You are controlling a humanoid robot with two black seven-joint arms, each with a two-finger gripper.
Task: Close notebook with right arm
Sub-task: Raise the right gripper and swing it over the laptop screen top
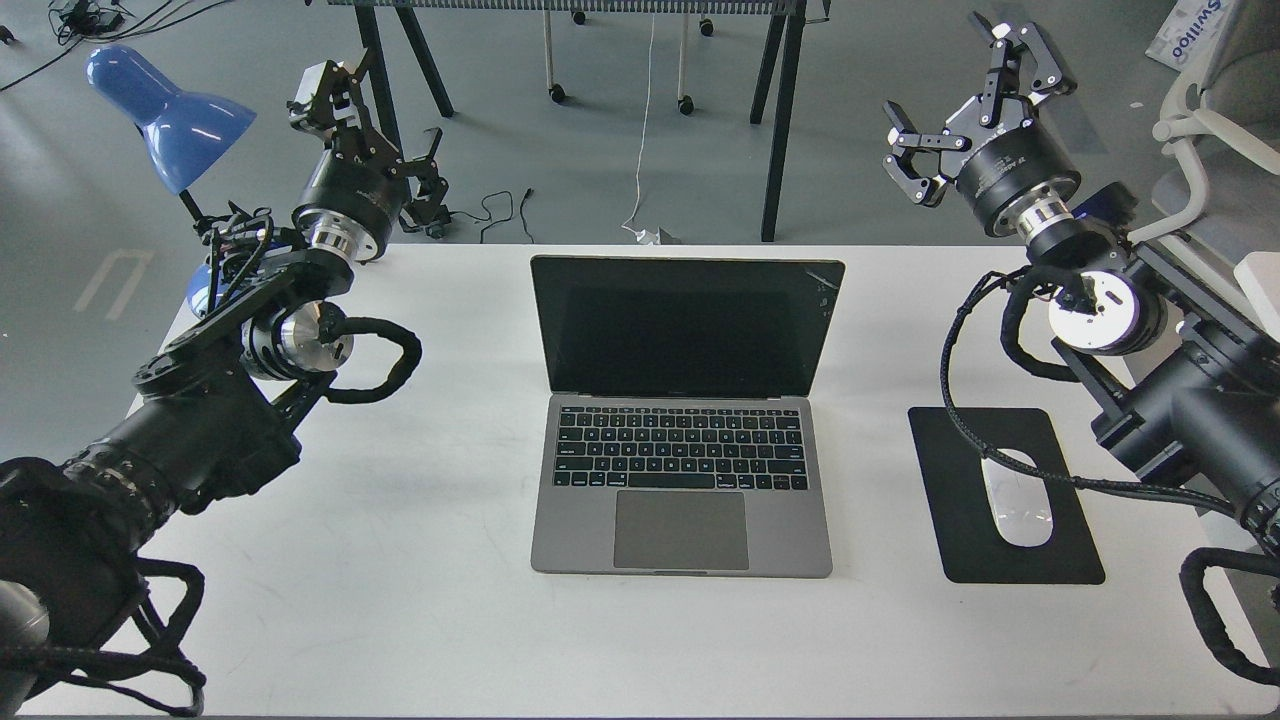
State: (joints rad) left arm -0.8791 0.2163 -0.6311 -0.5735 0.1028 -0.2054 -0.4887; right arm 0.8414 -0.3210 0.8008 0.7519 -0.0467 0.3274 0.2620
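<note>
Notebook (683, 420) lay open, mid-surface (420, 560). My right end effector (960, 100) hung above the far right edge, fingers spread, empty. Left end effector (375, 125) hung open too, also empty.

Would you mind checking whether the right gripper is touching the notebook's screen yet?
Apart. In the head view the right gripper hangs open, up and to the right of the notebook, with bare table and floor between them.

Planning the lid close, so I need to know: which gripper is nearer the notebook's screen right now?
Right, narrowly. The right gripper hangs open above and right of the notebook screen's top right corner. The left gripper sits up and left of the top left corner, slightly farther away.
</note>
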